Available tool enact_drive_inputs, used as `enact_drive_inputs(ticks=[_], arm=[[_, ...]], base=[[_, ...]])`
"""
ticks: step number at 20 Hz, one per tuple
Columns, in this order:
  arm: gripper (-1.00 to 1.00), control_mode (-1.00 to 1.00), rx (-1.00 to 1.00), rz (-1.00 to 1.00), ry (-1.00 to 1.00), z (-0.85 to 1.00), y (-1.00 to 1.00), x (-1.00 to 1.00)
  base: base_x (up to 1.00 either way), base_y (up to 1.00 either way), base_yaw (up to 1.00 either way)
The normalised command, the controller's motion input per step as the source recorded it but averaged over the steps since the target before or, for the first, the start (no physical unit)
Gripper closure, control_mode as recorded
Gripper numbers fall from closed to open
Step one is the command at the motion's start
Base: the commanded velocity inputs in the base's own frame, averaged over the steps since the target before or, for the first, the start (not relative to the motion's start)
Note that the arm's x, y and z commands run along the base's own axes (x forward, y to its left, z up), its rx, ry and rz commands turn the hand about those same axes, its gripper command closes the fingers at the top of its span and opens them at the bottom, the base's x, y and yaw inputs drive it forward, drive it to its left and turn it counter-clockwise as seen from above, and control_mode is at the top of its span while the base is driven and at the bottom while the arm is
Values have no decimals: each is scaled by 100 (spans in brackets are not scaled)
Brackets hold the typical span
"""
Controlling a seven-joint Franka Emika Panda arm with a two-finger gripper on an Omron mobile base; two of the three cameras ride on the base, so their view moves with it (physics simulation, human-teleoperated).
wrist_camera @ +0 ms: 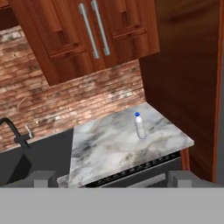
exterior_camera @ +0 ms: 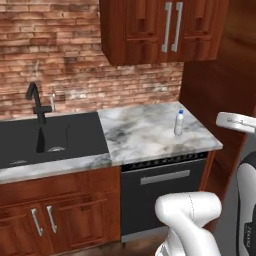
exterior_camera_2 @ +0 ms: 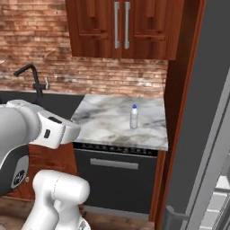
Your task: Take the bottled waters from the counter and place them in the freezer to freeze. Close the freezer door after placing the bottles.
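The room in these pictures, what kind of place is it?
Most likely a home kitchen, computer-rendered: a marble counter beside a black sink with a faucet, a dishwasher below, and wood cabinets on a brick wall.

All three views face the counter (exterior_camera: 145,135) from the front.
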Motion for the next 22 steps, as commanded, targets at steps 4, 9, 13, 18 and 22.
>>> enact_drive_inputs(ticks=[4, 9, 13, 18, 22], arm=[[-100, 100, 0, 0, 0, 0, 0, 0], [-100, 100, 0, 0, 0, 0, 0, 0], [-100, 100, 0, 0, 0, 0, 0, 0], [-100, 100, 0, 0, 0, 0, 0, 0], [-100, 100, 0, 0, 0, 0, 0, 0]], base=[[56, 0, -9], [41, 0, -18], [41, 0, -20], [83, 0, -21], [78, 19, -11]])
